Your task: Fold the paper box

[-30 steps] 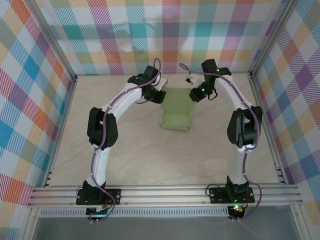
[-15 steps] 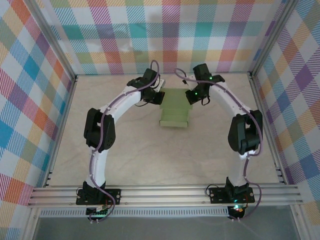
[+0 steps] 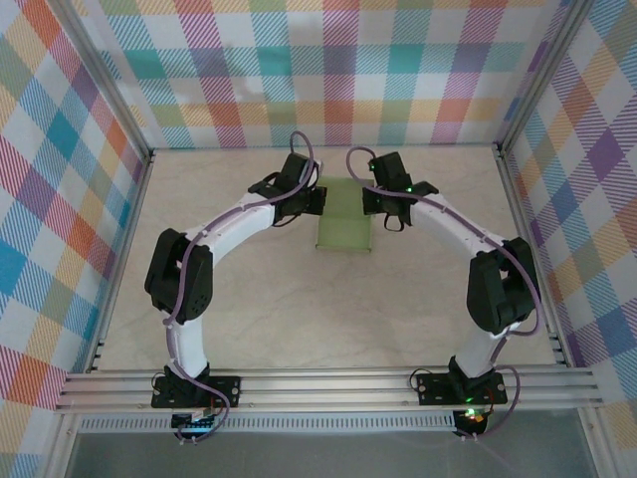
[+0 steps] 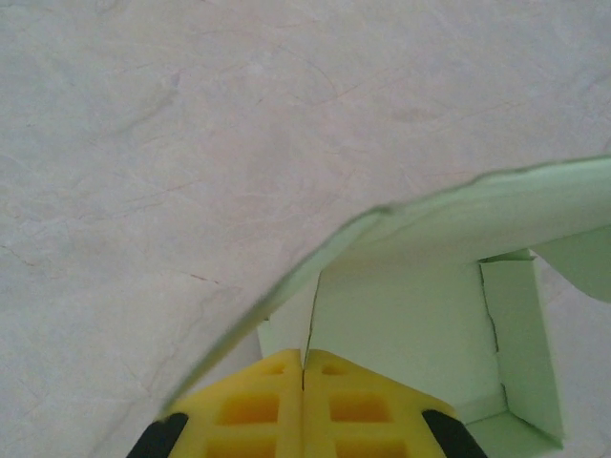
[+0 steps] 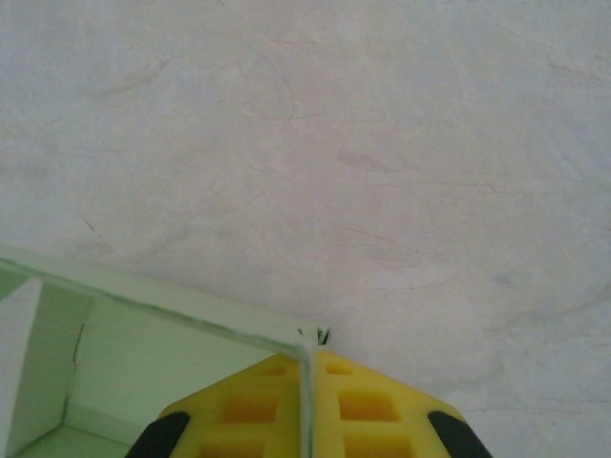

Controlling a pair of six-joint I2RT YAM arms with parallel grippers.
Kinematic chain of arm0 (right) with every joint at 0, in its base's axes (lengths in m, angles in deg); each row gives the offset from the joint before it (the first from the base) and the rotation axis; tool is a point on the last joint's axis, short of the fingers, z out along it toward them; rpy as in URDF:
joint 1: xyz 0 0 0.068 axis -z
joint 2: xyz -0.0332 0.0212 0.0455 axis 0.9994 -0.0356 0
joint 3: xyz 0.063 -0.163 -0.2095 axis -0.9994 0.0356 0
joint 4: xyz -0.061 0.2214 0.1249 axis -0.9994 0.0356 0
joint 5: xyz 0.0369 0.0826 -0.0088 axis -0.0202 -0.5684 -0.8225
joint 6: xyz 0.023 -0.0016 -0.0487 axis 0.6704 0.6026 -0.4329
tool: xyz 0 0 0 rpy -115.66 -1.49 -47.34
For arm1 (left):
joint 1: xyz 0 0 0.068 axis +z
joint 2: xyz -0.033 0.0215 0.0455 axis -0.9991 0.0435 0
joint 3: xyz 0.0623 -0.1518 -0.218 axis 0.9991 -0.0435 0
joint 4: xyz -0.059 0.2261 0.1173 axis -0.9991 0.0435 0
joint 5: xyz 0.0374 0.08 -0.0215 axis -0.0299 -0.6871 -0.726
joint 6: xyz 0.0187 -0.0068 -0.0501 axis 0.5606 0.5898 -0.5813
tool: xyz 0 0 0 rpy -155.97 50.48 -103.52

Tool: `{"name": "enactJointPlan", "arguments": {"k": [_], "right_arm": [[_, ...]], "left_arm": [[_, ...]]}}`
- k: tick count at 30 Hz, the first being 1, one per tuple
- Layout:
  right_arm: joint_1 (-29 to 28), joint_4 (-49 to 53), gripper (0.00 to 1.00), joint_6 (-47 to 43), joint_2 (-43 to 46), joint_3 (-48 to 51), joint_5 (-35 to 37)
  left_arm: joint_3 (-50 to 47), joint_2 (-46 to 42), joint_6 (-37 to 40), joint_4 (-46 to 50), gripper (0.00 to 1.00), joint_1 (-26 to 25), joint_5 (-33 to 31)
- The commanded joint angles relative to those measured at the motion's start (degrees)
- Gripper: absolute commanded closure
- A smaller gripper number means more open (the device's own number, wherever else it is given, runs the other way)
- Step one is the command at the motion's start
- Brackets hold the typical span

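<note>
since both arms reach out from bases (image 3: 196, 388) well short of the box (image 3: 343, 234), the box's near end is the part left free: it is an already formed tray, its walls standing up.

further along, the left gripper (image 3: 317, 199) meets the box's left edge and the right gripper (image 3: 370, 199) its right edge, facing each other across its far half. in the left wrist view the yellow fingers (image 4: 253, 410) are pressed together, and a thin card panel bows up and over from just beside them, so i judge they are pinching that side panel and lifting it. in the right wrist view the fingers (image 5: 372, 410) are likewise pressed together with a sliver of card wall standing between them, upright at the box's right edge. holding both sides at once looks meant to fold the far half over onto the near tray and keep the sheet from sliding while the creases form. inside, a floor panel and a short end flap show, part raised.

the box's long axis runs near to far, in line with the gap between the arms, its narrow ends pointing at the bases and at the checked wall (image 3: 338, 90). it sits between the grippers, closer to that wall than to the bases, with bare table past its far end.

the fold looks part done: tray walls up, far half not yet closed over them.
</note>
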Motion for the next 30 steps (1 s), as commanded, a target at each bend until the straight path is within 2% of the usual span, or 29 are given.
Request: {"name": "enactJointPlan", "arguments": {"k": [1,11,22,30], "right_arm": [[-1.09,-4.53,1.0,8.35,1.99,2.13,4.94],[-4.67,-6.18,1.0,17.46,2.53,5.26,14.58],[-6.68,-10.42,1.0,21.21,2.7,8.86,17.87],[-8.36,-17.81,1.0,19.6,4.61,14.41,19.01]], "left_arm": [[-1.33,-2.72,-2.31,-5.34,1.0,-0.7,-2.24],[-5.84,-3.56,-3.43,-8.94,1.0,-1.54,-4.11],[-12.06,-5.56,-4.66,-12.37,1.0,-2.42,-5.34],[-17.08,-7.45,-4.97,-16.25,1.0,-3.15,-7.61]]}}
